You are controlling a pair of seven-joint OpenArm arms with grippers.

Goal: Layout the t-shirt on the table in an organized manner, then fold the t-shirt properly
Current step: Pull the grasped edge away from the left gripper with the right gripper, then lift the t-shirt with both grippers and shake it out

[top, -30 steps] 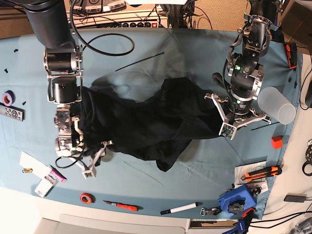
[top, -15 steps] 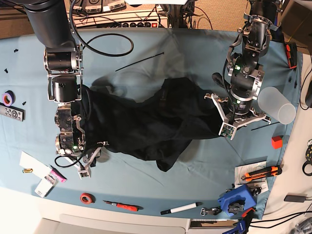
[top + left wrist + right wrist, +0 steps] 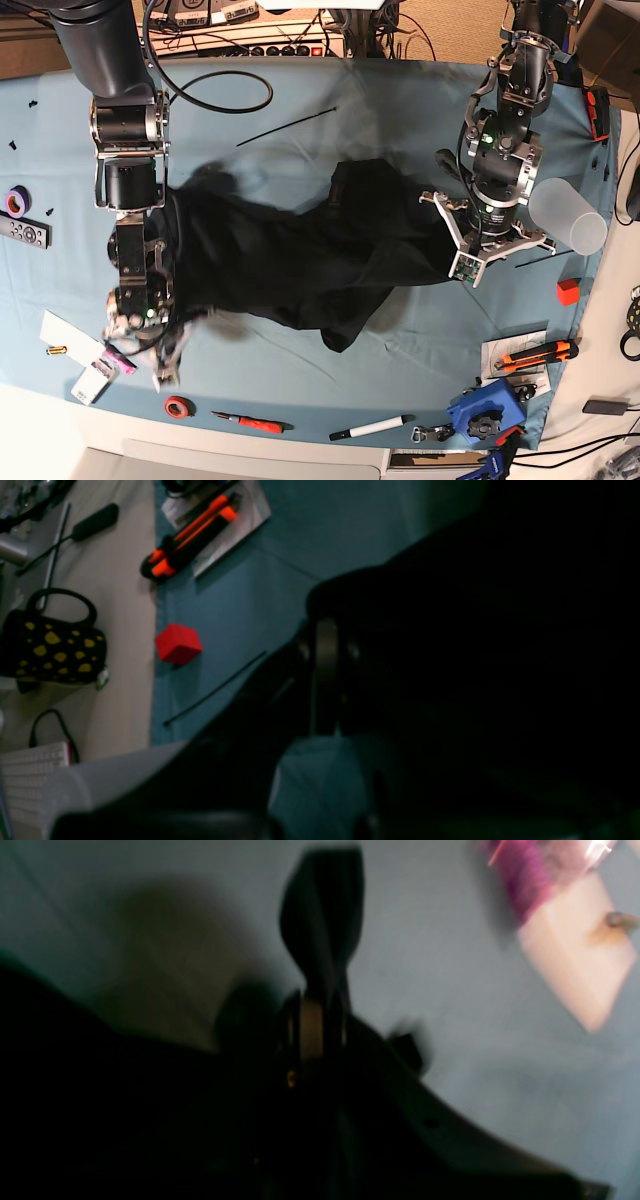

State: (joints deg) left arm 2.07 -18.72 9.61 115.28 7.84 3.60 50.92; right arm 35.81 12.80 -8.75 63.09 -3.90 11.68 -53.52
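Right arm: reaches down the near-left side of the base view, wrist pointing toward the near edge.
Right gripper (image 3: 165,345): jaws pressed together on a pinch of black fabric, seen in the wrist view (image 3: 320,965); blurred.
Change: jaws stood spread a second ago, now pinched; gripper sits nearer the table edge than before.
Left arm: hangs over the far-right side, wrist downward.
Left gripper (image 3: 470,262): closed, unchanged, clamped on the shirt's edge.
T-shirt (image 3: 300,255): black, rumpled, stretched between both grippers, a loose flap hanging toward the near side.
Table (image 3: 400,120): light blue cloth beneath the shirt and beyond both grippers.
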